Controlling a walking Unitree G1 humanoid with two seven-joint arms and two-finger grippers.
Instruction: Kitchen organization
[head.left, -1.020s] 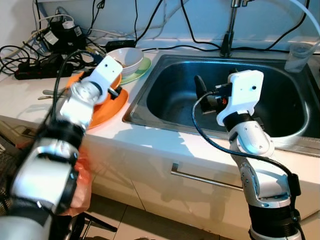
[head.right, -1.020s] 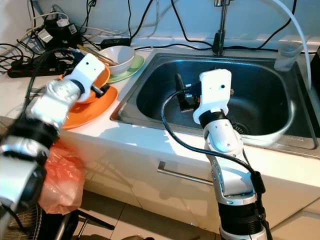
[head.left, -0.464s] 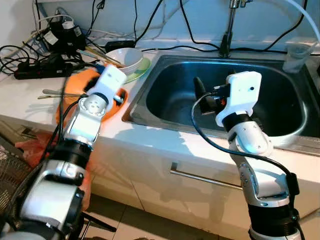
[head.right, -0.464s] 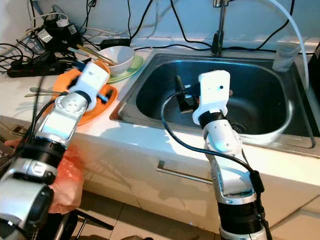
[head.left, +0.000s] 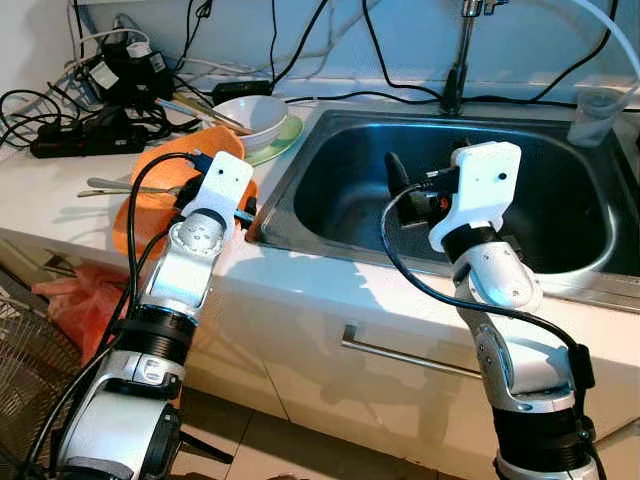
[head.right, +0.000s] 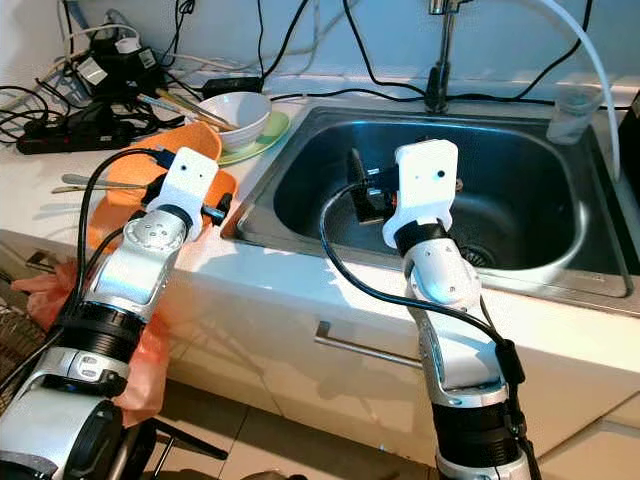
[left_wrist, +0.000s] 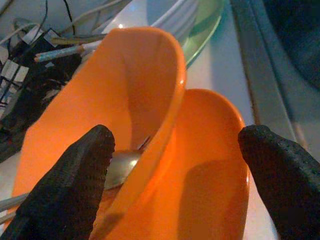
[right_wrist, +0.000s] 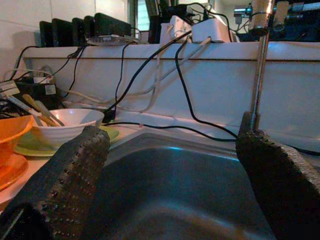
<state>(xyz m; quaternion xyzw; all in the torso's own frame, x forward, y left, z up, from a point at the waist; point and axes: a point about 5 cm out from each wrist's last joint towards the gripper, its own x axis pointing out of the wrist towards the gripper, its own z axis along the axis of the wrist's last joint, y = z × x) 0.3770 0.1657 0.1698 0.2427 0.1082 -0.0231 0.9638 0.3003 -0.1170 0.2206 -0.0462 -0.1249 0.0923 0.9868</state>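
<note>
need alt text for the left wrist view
An open left gripper frames a tilted orange plastic bowl resting on a flat orange plate, a metal spoon lying inside the bowl. Behind are a white bowl and tangled black cables.

So the left arm dropped a fair bit over the last second. It was up over the stacked orange bowl (left_wrist: 131, 95), and now the left claw (head.left: 243, 207) sits low at the near edge of the orange plate (left_wrist: 200, 180), close to the sink (head.left: 300, 150) rim, fingers spread wide. The bowl now shows past the arm, tipped up on the plate.
</note>
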